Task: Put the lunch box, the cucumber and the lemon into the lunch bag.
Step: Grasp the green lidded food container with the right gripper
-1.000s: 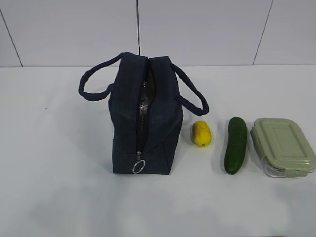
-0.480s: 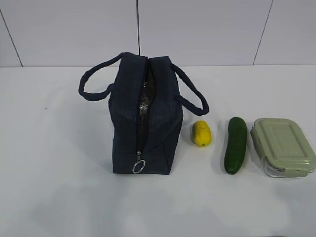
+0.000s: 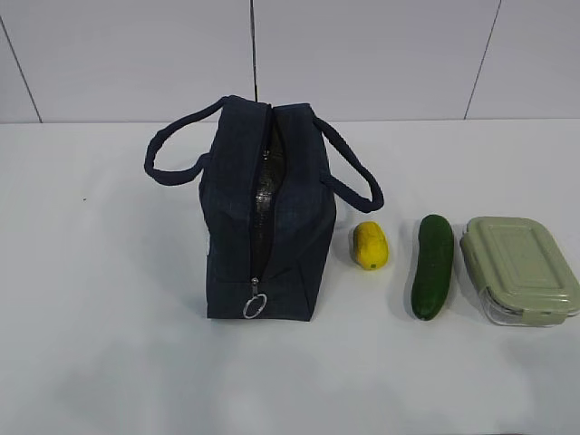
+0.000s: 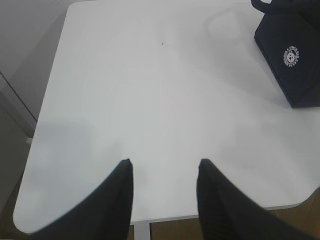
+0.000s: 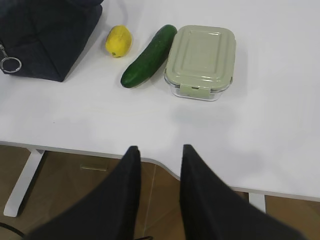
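Bag [image 3: 272,213] mid-table, lemon [image 3: 371,245] beside, grippers apart

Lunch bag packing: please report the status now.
Left gripper and right gripper open, empty. Lunch bag unzipped; lemon, cucumber, lunch box outside. Nothing blocking.

One bag [image 3: 272,213] stands in the middle of the one table [image 3: 109,362], with two handles, one zipper and one ring pull [image 3: 255,306]. Right of it lie one lemon [image 3: 371,245], one cucumber [image 3: 433,265] and, farthest right, one box [image 3: 518,269]. Two grippers show, the left gripper [image 4: 164,175] and the right gripper [image 5: 159,160], each with two fingers.
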